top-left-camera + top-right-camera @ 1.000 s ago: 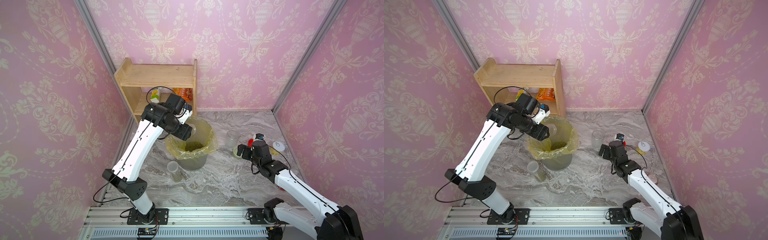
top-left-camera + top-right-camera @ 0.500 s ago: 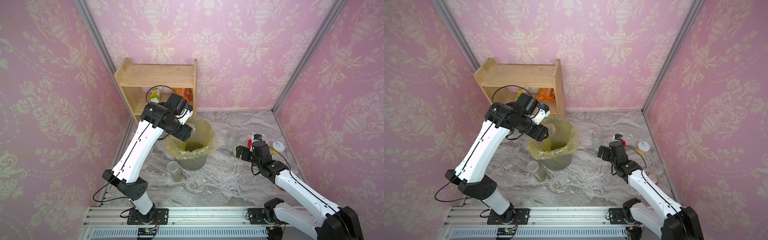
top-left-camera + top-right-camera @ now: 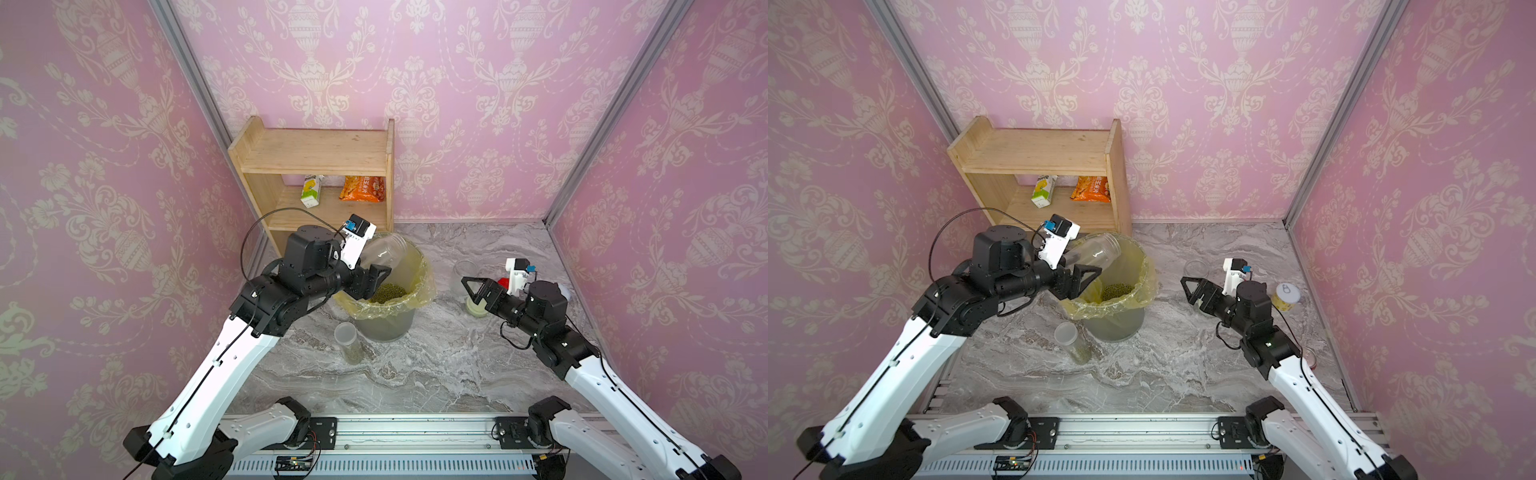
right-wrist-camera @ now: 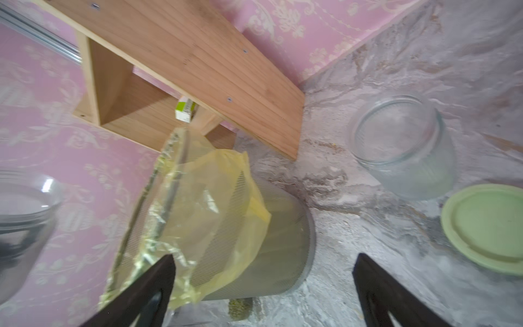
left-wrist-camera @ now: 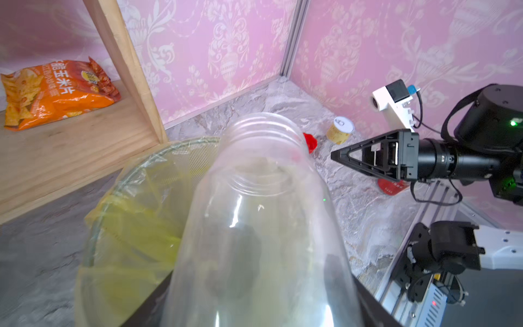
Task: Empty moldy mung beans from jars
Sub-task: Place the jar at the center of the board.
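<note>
Ok so from where I'm standing: the left gripper (image 3: 376,266) is pinching a clear jar (image 3: 386,254) by its body. The jar's tipped on its side w/ the mouth pointing far-right over the bin (image 3: 390,324). Looks empty afaict. The right gripper (image 3: 1190,291) has its jaws spread wide w/ nothing in them, hovering on the right near the pale green lid (image 4: 486,229).

The mung beans (image 3: 388,293) are mostly a green heap in the bin's yellow bag. The rest fill the lower part of the slim jar (image 3: 347,338).

The bit that matters imo: that slim jar stands upright, long axis vertical, just beside the bin on its near-left side, and the top looks capped. It's below and nearer than the left jaws, so the left arm is def the closer one. The right gripper is well apart from it, w/ the bin between. But left is busy w/ the spent jar, so that prob has to be put down first.

Count:
- 3 jars: 1 held, 1 slim w/ beans, 1 empty jar (image 4: 402,147) on the right
- 2 loose lids: green + red lid (image 5: 310,143)
- 1 bin
- 2 lots of beans
</note>
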{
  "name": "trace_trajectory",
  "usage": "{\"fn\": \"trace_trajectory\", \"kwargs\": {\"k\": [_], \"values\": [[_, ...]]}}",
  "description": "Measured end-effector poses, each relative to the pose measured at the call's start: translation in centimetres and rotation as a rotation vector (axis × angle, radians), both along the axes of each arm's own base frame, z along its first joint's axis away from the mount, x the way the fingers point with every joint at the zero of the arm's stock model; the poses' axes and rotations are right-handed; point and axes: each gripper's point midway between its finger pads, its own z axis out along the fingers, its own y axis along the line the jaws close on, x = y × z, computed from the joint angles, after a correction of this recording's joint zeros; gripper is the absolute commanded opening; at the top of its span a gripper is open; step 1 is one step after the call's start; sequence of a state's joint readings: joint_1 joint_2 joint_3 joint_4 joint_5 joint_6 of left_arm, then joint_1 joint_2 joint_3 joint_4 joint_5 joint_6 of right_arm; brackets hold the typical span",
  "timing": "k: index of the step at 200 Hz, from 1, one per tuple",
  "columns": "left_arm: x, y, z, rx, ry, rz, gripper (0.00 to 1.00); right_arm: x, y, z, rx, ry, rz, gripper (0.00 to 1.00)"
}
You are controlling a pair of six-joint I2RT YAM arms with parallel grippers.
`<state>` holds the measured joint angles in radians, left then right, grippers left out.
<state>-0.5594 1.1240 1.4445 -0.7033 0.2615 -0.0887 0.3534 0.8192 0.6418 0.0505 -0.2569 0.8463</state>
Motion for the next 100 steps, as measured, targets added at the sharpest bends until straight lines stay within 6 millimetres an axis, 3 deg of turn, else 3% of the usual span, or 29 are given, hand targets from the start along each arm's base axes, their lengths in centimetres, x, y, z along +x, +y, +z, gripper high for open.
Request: {"fn": "trace_trajectory", "kwargs": {"k": [17, 42, 71, 100], "values": [[1.2, -1.4, -1.0, -0.053, 0.008, -0.015, 0.35, -0.1, 0.8, 3.1, 0.083, -0.08, 0.027, 1.0], [2.4, -2.9, -1.8, -0.113, 0.018, -0.029, 0.35, 0.5, 1.8, 5.5, 0.183, -0.139, 0.04, 1.0], [2.7, -4.2, -0.4, -0.181, -0.018, -0.059, 0.35, 0.6, 4.3, 6.7, 0.235, -0.155, 0.096, 1.0], [2.6, -5.4, 0.7, -0.228, -0.041, -0.101, 0.35, -0.1, 6.6, 9.5, 0.275, -0.213, 0.155, 1.0]]}}
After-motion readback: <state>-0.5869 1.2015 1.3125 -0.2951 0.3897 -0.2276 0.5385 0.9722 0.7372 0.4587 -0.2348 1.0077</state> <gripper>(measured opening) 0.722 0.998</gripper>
